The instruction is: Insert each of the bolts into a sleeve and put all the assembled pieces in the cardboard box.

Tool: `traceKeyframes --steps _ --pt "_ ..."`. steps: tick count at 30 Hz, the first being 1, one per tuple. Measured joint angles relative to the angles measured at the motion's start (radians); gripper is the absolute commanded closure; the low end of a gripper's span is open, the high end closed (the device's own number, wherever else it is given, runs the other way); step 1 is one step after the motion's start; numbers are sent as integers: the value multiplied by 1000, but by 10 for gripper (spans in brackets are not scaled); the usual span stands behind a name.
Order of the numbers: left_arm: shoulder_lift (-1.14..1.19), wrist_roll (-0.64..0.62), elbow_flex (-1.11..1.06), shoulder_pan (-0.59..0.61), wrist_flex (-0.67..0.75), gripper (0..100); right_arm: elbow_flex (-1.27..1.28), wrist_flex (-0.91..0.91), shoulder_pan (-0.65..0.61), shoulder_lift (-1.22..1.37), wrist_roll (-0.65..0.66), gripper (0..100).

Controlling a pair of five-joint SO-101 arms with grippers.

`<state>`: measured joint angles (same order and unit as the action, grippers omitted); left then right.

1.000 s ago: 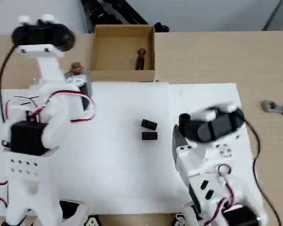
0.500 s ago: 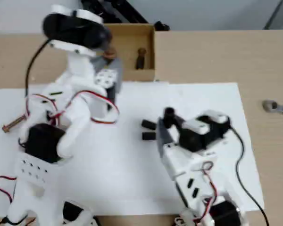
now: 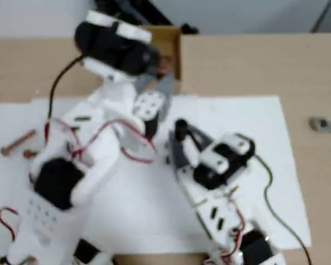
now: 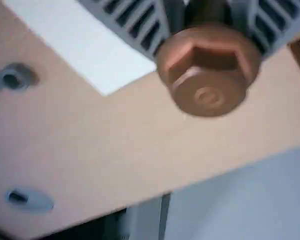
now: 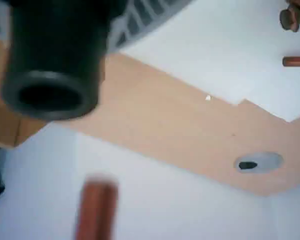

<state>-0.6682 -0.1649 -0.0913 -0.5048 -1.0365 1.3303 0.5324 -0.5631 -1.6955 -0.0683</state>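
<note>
A black cylindrical sleeve (image 5: 52, 65) is clamped in the right gripper (image 3: 179, 138) above the white paper sheet (image 3: 254, 127). Farther off, a copper hex-headed bolt (image 4: 208, 75) is gripped by the left gripper (image 3: 161, 77), close by the brown cardboard box (image 3: 171, 38). A second copper bolt (image 3: 17, 142) is seen lying on the sheet.

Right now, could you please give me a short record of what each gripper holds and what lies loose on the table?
left gripper: shut on a copper bolt, beside the cardboard box
right gripper: shut on a black sleeve, above the white sheet
loose bolt: lying near the sheet's left edge
cardboard box: at the table's far side, partly hidden by the left arm
</note>
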Motion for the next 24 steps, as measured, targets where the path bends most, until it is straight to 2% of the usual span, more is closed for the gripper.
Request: traceKeyframes --steps 7,13,24 --pt "-31 -2 0 -38 11 995 29 0 0 2 2 995" --pt "-32 -91 -14 -38 11 995 29 -3 0 2 2 995" --pt "-34 -152 -58 -43 11 995 29 -3 0 2 2 995"
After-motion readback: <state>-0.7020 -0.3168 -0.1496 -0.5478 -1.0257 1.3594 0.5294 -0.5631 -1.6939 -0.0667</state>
